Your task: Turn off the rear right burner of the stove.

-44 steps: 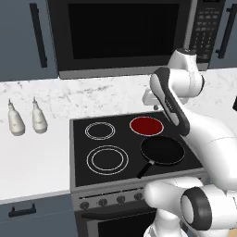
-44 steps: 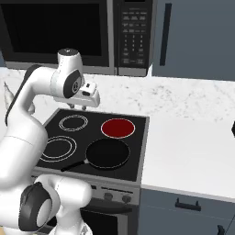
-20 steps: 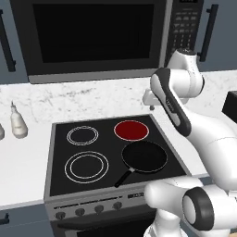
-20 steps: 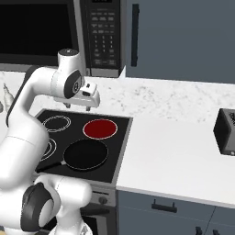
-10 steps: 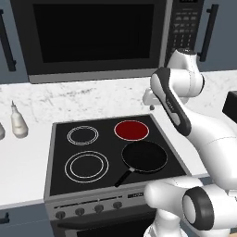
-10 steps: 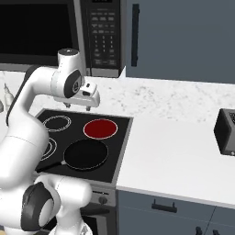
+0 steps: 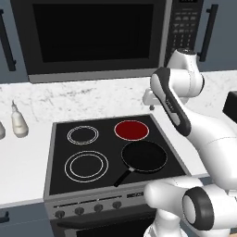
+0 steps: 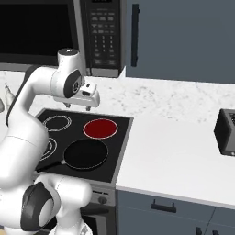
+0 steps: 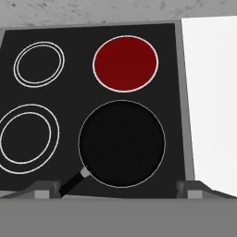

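Microwave (image 8: 59, 32) keypad: rows of small pale marks on the buttons, too small to read.
Microwave display: a faint pale line at the panel top in the left base view, illegible.
Stove (image 7: 60, 148) front panel: a small pale mark right of the knobs (image 7: 88, 209), blurred, not readable.
Cooktop glass: white ring outlines only, no lettering.
Bottles (image 7: 18, 121) on tabletop: no label legible.
Result: no readable text, brand or number anywhere.

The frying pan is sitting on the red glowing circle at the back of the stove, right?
Not quite. The frying pan sits on the front right zone of the stove, in front of the red glowing circle. The rear right burner is bare, as the hand view shows.
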